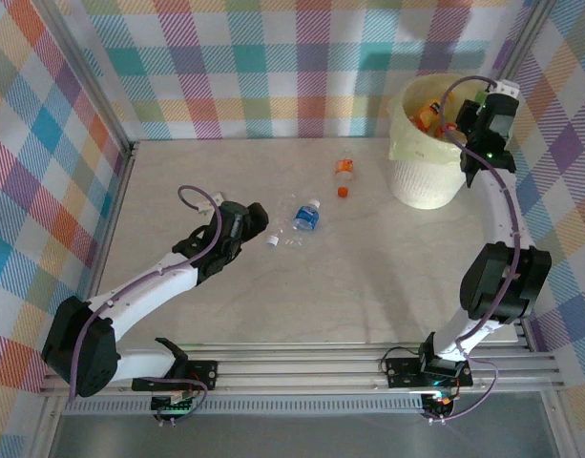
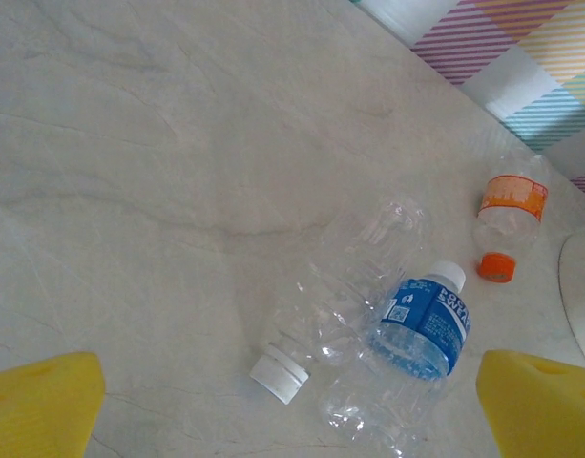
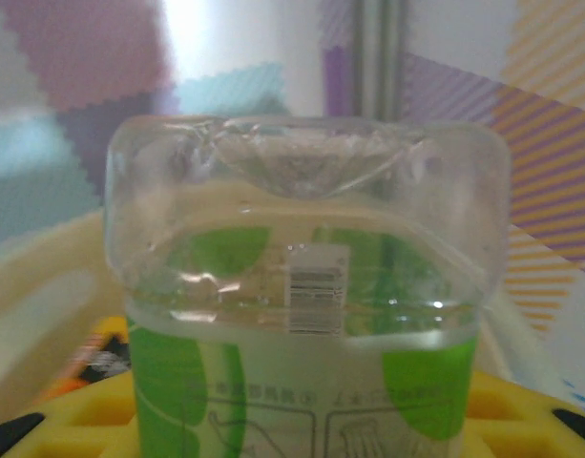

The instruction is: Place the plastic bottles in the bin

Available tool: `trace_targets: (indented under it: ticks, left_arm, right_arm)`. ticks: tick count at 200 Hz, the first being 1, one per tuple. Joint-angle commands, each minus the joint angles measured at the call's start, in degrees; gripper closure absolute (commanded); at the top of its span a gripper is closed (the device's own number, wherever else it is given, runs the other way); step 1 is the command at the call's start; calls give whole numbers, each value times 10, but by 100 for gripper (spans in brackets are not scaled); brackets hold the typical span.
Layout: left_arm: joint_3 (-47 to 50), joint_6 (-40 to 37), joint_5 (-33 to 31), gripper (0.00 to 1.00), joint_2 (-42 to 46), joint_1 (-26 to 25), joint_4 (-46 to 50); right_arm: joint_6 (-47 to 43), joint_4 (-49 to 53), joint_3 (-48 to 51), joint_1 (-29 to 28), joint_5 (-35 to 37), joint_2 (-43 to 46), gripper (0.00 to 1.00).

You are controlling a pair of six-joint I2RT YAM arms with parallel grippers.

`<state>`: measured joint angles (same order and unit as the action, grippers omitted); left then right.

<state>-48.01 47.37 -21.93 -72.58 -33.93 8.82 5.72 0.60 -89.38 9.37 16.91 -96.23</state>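
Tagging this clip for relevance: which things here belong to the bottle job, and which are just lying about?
Job: bin; green-label bottle; blue-label bottle; clear bottle; orange-label bottle; orange bottle already in the bin.
Just there: checked walls; metal rails.

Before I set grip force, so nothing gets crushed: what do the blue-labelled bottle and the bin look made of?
Blue-labelled bottle: thin clear plastic, glossy, judging by its creases and highlights. Bin: probably opaque cream plastic, matte, with a faintly ribbed wall; its pale yellow bag looks like thin film.
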Motion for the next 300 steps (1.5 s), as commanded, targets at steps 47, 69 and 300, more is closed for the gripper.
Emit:
trace_targets:
  ticks: [47,69,300]
  left_arm:
    - [13,10,-3,0,18,6,0]
    - [14,11,-3,0,16,6,-2]
    - [-171,-108,152,0,-231,39,61]
  right_arm:
    - [-25,81,-87,4,115,-63,39]
    - [-21,108,-104,4,134,-75,30]
    - [8,299,-139,-11,-145,33,0]
